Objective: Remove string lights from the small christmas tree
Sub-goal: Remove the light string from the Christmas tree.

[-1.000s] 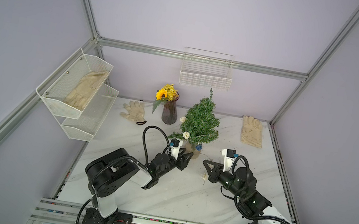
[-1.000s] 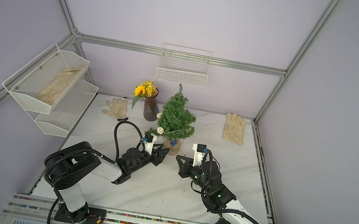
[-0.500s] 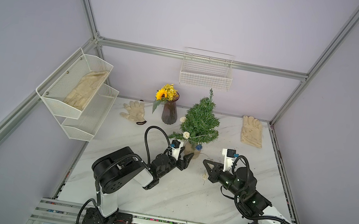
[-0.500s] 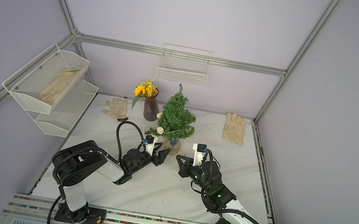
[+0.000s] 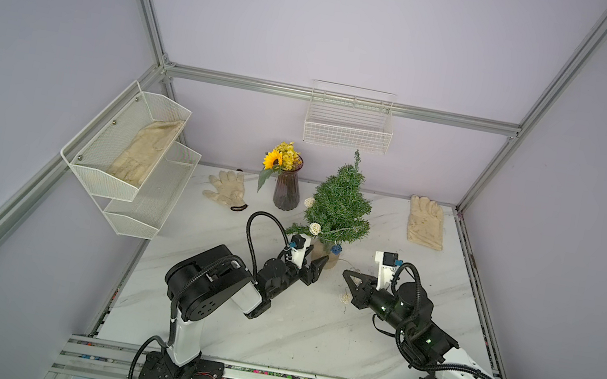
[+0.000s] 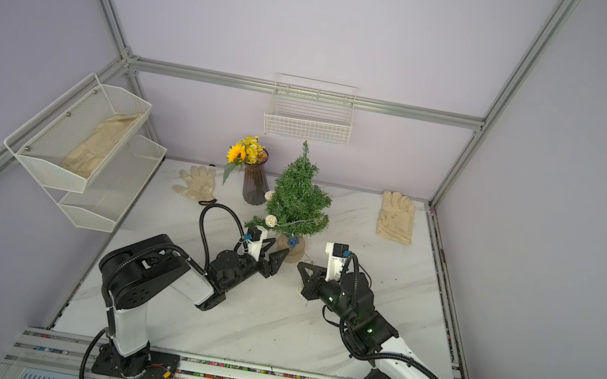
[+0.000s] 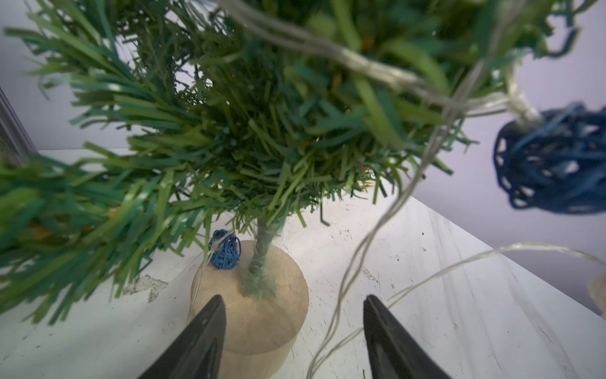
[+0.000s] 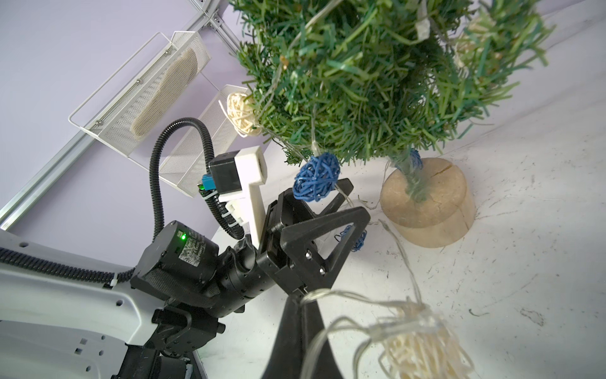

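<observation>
Left gripper, jaws parted about the small christmas tree's hanging string lights, should clamp them while the right gripper, pinching the string lights, pulls gently.

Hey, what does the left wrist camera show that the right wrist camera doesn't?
Left wrist only: the left gripper end-on, its open gap facing the tan base. Right wrist only: the right gripper shut on the string lights, a cream ball, the wall rack. Both: the tree, its base, a hanging blue ball.
</observation>
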